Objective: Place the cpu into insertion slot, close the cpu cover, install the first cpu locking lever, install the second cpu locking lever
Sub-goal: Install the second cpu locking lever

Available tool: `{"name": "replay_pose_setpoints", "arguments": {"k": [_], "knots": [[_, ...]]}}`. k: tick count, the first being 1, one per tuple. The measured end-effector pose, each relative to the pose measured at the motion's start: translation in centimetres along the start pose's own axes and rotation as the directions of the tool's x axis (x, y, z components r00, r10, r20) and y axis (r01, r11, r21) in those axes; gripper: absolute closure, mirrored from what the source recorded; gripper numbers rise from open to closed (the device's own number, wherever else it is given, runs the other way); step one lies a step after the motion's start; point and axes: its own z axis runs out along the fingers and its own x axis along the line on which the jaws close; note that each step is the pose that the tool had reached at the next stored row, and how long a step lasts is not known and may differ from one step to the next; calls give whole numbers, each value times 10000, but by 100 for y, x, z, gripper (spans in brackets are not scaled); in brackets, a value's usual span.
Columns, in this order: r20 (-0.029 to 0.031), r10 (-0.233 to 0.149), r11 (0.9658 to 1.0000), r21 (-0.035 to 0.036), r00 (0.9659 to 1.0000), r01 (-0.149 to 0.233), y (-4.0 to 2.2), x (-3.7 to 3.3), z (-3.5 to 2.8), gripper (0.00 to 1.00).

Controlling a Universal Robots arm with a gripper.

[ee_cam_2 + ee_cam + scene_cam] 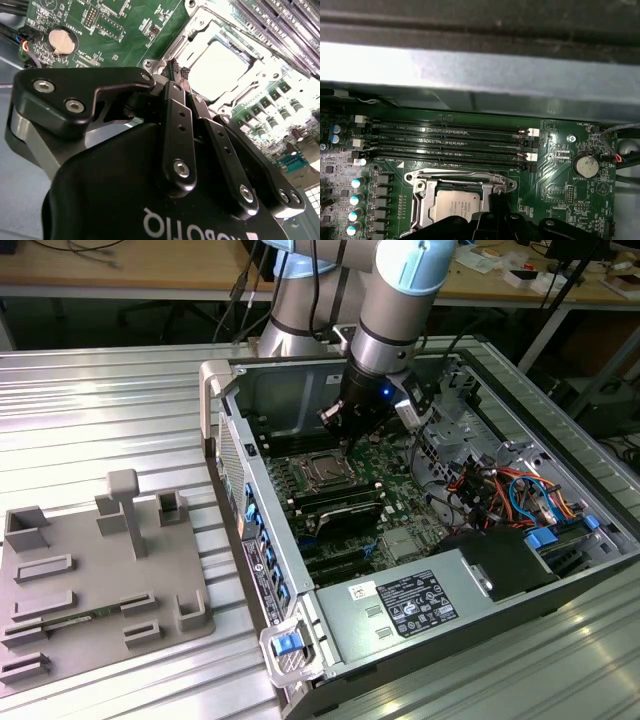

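Already the cpu (454,206) lay seated in the insertion slot (422,210), its silvery face showing through the cut-out of the cpu cover (457,176), which appeared closed flat around it on the green motherboard (555,185). In the second wrist view the same pale square (217,65) sat framed by the bright metal of the cover (200,27), and the gripper (183,74) hung directly beside the cover's edge, at the side facing the round coin battery (62,41). Its jaws were pressed together, or nearly so, with nothing visibly pinched between them; the tips pointed at the cover's rim and corner rather than at the chip's centre. Whether they touched a locking lever there could not be told. From the socket outward, the long black memory slots (450,142) ran parallel to one side of the cover. In the exterior view the arm (400,310) reached down into the open computer case (330,605), its gripper (343,425) just above the socket (322,468), the case resting on the ribbed metal table (100,410).
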Motion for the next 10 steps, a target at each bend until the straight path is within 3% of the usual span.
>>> {"name": "replay_pose_setpoints", "arguments": {"k": [10], "knots": [[0, 0, 10000, 0, 10000, 0, -174, 4, -9, 89]]}}
